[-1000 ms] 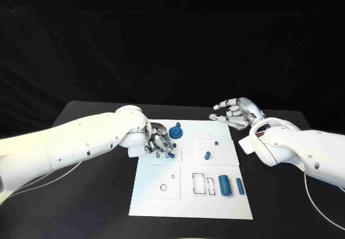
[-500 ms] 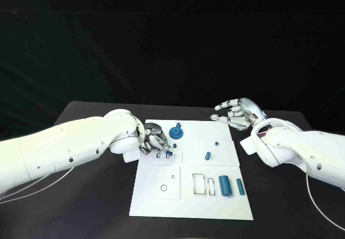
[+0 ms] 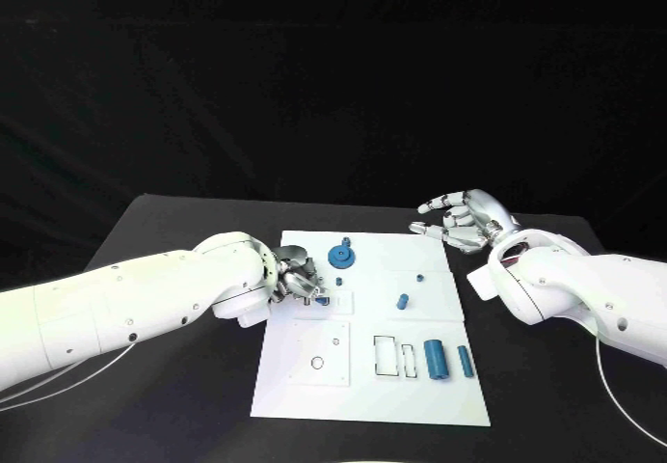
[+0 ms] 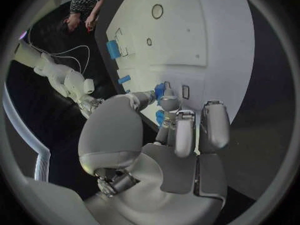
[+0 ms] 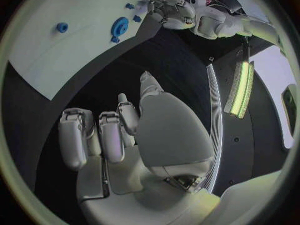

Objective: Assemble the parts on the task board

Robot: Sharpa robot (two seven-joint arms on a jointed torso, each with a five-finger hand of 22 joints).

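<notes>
The white task board (image 3: 364, 386) lies in the lower middle of the head view on the black table (image 3: 167, 405), its long side running away from the camera. The left hand (image 3: 296, 278) sits over the board's left edge, about a third of the way down from its far end, with its fingers curled down around a small blue part (image 3: 323, 300) — the left wrist view shows the fingertips (image 4: 185, 135) closed in beside the blue piece (image 4: 160, 91), yet whether they actually grip it I cannot tell. Just above that hand in the head view stands a round blue gear-like part (image 3: 340, 257) near the board's top. Near the board's centre are a small blue peg (image 3: 402, 301) and a smaller blue piece (image 3: 417, 280) just above it. In the lower right of the board lie two blue cylinders side by side — a thicker one (image 3: 435, 357) and a thinner one (image 3: 465, 361) — next to black-outlined rectangular slots (image 3: 384, 354). The right hand (image 3: 462, 221) hovers off the board's upper right corner, above the dark table, fingers spread and loosely curved, holding nothing.
</notes>
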